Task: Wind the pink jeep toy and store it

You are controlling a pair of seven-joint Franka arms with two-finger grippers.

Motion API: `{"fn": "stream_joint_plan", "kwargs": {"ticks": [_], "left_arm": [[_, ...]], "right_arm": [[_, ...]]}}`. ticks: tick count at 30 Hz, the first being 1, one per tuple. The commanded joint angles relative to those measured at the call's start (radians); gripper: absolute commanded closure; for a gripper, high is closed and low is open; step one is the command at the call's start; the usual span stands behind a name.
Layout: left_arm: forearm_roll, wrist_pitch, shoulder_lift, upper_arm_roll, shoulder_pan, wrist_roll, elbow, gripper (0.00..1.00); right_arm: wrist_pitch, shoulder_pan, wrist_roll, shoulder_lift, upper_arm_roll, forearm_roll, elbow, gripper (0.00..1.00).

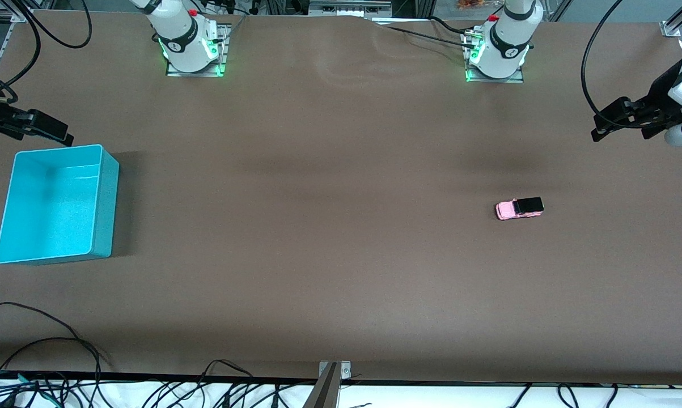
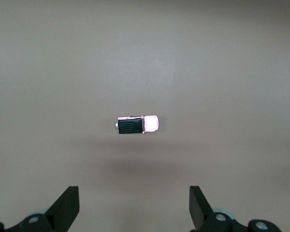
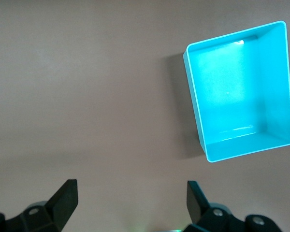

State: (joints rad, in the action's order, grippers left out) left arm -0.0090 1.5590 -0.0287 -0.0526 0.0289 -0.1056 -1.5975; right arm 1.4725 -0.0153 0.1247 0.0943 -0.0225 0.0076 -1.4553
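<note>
The pink jeep toy (image 1: 519, 208) stands on its wheels on the brown table toward the left arm's end, pink hood and black roof up. It also shows in the left wrist view (image 2: 137, 125), lying apart from the gripper. My left gripper (image 1: 601, 126) hangs in the air over the table edge at that end, open and empty, and its open jaws show in its own view (image 2: 134, 203). My right gripper (image 1: 63, 133) hangs open and empty over the table beside the turquoise bin (image 1: 105, 204), with nothing between its jaws (image 3: 132, 198). The bin (image 3: 246, 149) is empty.
The two arm bases (image 1: 190, 42) (image 1: 499, 48) stand along the table's edge farthest from the front camera. Loose black cables (image 1: 46, 351) lie along the edge nearest that camera. A wide stretch of bare brown table (image 1: 318, 198) lies between the bin and the jeep.
</note>
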Motion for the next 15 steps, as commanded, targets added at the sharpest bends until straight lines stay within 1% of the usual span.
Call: {"fn": "stream_joint_plan", "kwargs": {"ticks": [1, 15], "left_arm": [[-0.011, -0.022, 0.018, -0.004, 0.009, -0.002, 0.034, 0.00], [-0.011, -0.022, 0.018, -0.004, 0.009, -0.002, 0.036, 0.00]], "right_arm": [[-0.012, 0.000, 0.006, 0.002, -0.004, -0.009, 0.016, 0.00], [-0.009, -0.002, -0.019, -0.002, -0.001, -0.011, 0.018, 0.00]]}}
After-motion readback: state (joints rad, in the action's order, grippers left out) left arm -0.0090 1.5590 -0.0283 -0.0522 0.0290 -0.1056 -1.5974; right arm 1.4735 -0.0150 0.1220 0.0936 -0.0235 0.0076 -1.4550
